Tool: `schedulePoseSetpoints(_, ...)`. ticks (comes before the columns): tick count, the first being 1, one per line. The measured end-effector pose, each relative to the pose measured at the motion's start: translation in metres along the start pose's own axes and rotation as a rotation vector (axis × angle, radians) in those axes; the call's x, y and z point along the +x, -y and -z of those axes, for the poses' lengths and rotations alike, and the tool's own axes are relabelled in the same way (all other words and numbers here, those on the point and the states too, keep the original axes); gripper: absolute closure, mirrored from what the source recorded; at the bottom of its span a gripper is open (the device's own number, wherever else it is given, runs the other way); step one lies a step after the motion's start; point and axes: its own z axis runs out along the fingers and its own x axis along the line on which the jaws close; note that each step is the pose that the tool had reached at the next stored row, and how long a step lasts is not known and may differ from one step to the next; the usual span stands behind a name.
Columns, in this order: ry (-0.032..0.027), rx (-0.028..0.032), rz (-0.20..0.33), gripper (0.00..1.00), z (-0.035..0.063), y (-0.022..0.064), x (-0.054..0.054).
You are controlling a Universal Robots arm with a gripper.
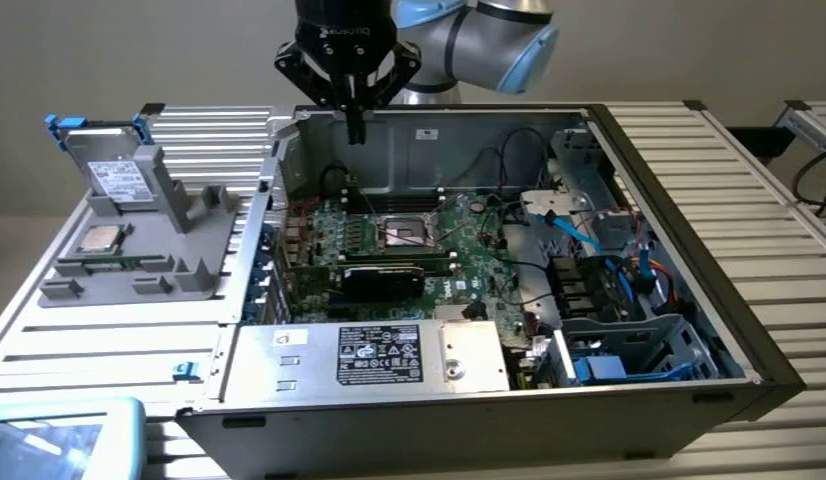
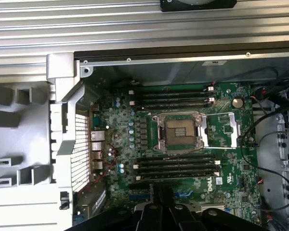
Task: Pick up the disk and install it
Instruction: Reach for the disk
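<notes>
The disk, a silver-grey drive with a white label and a blue bracket, stands tilted on a grey holder at the exterior view's left, outside the computer case. My gripper hangs over the back of the open case, well to the right of the disk in the exterior view. Its fingers are shut together with nothing between them. In the wrist view the gripper is above the motherboard, close to the CPU socket. Part of the grey holder is beside the case.
A small square CPU chip lies on the holder below the disk. A silver box with a black label fills the case's front. A drive cage with blue parts and cables sit at the exterior view's right inside the case.
</notes>
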Motion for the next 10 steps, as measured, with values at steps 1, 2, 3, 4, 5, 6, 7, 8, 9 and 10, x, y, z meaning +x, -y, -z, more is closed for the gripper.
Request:
schedulePoseSetpoints(1,0.0000,0.0000,0.000,0.89,0.0001,0.0002,0.001)
schedulePoseSetpoints(2,0.0001,-0.0002,0.000,0.89,0.0000,0.0003,0.003)
schedulePoseSetpoints(3,0.0001,-0.0002,0.000,0.89,0.0000,0.0004,0.006)
schedulePoseSetpoints(4,0.0000,-0.0001,0.000,0.89,0.0001,0.0005,0.008)
schedulePoseSetpoints(5,0.0000,-0.0002,0.000,0.89,0.0002,0.0007,0.011)
schedulePoseSetpoints(6,0.0001,-0.0001,0.000,0.89,0.0003,0.0009,0.015)
schedulePoseSetpoints(7,0.0001,-0.0002,0.000,0.89,0.0003,0.0011,0.020)
schedulePoseSetpoints(8,0.0001,-0.0002,0.000,0.89,0.0004,0.0013,0.024)
schedulePoseSetpoints(9,0.0001,-0.0002,0.000,0.89,0.0005,0.0015,0.029)
schedulePoseSetpoints(10,0.0001,-0.0002,0.000,0.89,0.0006,0.0017,0.033)
